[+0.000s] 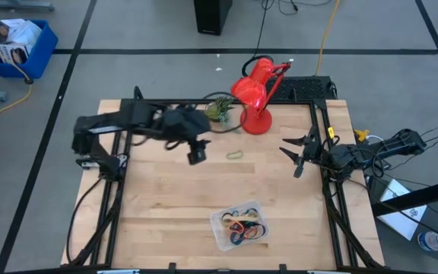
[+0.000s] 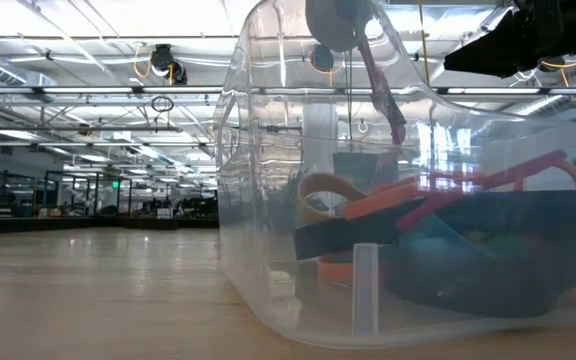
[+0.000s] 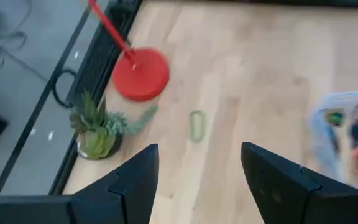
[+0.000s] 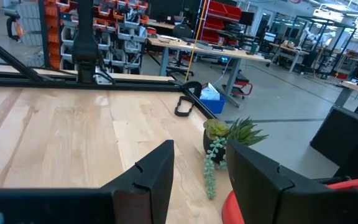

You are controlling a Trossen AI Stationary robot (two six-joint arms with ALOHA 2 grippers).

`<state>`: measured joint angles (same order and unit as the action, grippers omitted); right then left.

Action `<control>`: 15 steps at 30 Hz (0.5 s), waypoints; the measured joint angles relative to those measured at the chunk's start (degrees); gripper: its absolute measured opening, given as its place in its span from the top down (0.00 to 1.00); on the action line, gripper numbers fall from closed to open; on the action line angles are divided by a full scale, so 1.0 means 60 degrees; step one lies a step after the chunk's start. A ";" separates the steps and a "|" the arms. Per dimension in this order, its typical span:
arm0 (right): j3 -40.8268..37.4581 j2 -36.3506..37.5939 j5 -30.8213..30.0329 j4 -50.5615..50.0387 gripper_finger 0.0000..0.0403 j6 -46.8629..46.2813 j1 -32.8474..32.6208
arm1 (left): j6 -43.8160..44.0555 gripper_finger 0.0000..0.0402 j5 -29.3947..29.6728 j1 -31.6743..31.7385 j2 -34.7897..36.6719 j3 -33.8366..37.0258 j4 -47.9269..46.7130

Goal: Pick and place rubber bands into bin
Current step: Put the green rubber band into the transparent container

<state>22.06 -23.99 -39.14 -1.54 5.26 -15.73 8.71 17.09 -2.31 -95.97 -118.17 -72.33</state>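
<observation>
High view: left gripper (image 1: 197, 154) above the table (image 1: 166, 205), fingers apart, empty; green rubber band (image 1: 235, 155) just beside it, lying loose. Bin (image 1: 241, 225) near the front edge, holding mixed rubber bands (image 1: 247, 226). Right gripper (image 1: 298, 156) at the right side, fingers apart, empty. Red lamp (image 1: 255, 95) and small plant (image 1: 220, 109) at the back.

Low view: bin wall (image 2: 268, 200) close up, bands (image 2: 438, 250) heaped inside.

Left wrist view: green band (image 3: 196, 126) on bare wood, lamp base (image 3: 140, 74) and plant (image 3: 95, 127) near.

Right wrist view: plant (image 4: 224, 140) ahead between spread fingers (image 4: 151, 180).

Lying loose on the table (image 1: 166, 198) is one green rubber band (image 1: 235, 155); one clear bin (image 1: 223, 228) is holding several more, too tangled to count.
</observation>
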 joint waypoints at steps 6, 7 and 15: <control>0.0000 -0.0004 -0.0007 0.0004 0.64 -0.0007 0.0000 | -0.0508 0.42 -0.0369 0.1015 -0.1209 0.0000 -0.0043; 0.0000 -0.0001 -0.0007 0.0004 0.64 -0.0016 0.0000 | -0.0509 0.42 -0.0378 0.1143 -0.1469 0.0000 -0.0090; 0.0000 -0.0004 -0.0006 0.0000 0.64 -0.0579 0.0000 | -0.0433 0.42 -0.0819 0.1703 -0.3581 0.0004 -0.0147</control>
<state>22.06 -24.01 -39.18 -1.54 1.78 -15.73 6.11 12.18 7.91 -117.45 -118.15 -73.21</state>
